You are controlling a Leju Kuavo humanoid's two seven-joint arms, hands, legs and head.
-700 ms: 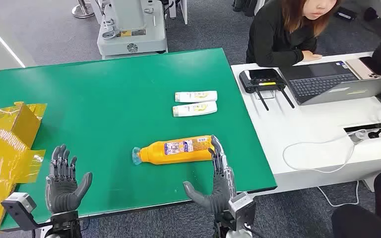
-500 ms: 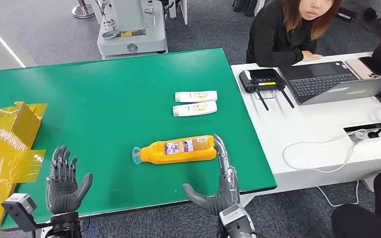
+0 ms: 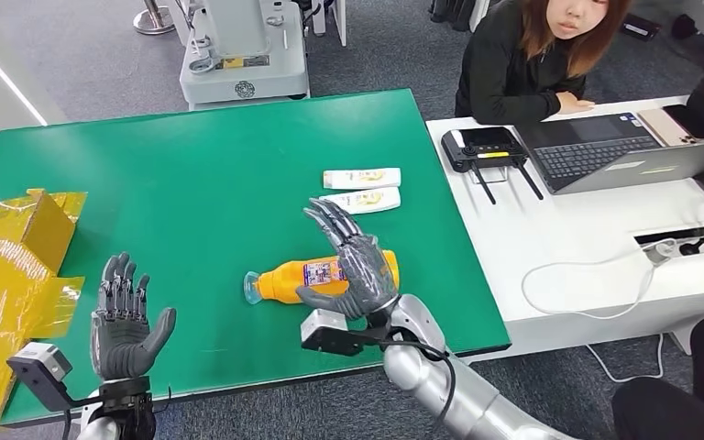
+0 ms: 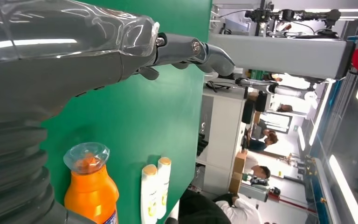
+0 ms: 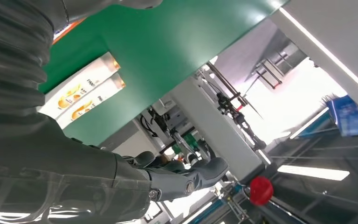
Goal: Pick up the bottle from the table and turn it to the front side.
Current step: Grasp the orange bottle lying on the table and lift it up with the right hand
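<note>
The robot's right hand (image 3: 353,266) is spread over the orange plastic bottle (image 3: 295,280), palm down and fingers fanned out toward the far side of the table; from where I stand it covers the bottle's base end and part of the label, but nothing shows the fingers wrapped around it, so I can't say it has hold of anything. The bottle lies on its side near the front of the green table (image 3: 192,183), its clear cap pointing toward the robot's left, the white-and-blue label partly showing beside the thumb. In the left wrist view the same bottle (image 4: 91,191) shows its clear domed cap and orange shoulder. The left hand (image 3: 126,321) is held up at the near left corner of the table, fingers apart and upright, thumb out to the side, holding nothing. Just beyond the bottle lie two small white tubes with yellow print (image 3: 360,189), side by side and parallel, both flat on the green top. Crumpled yellow packaging (image 3: 14,252) sits at the table's left edge. To the right stands a white desk (image 3: 568,238) with an open grey laptop (image 3: 623,151) and a black controller with antennas (image 3: 488,147), and a person in a black top (image 3: 513,73) sits behind it.
</note>
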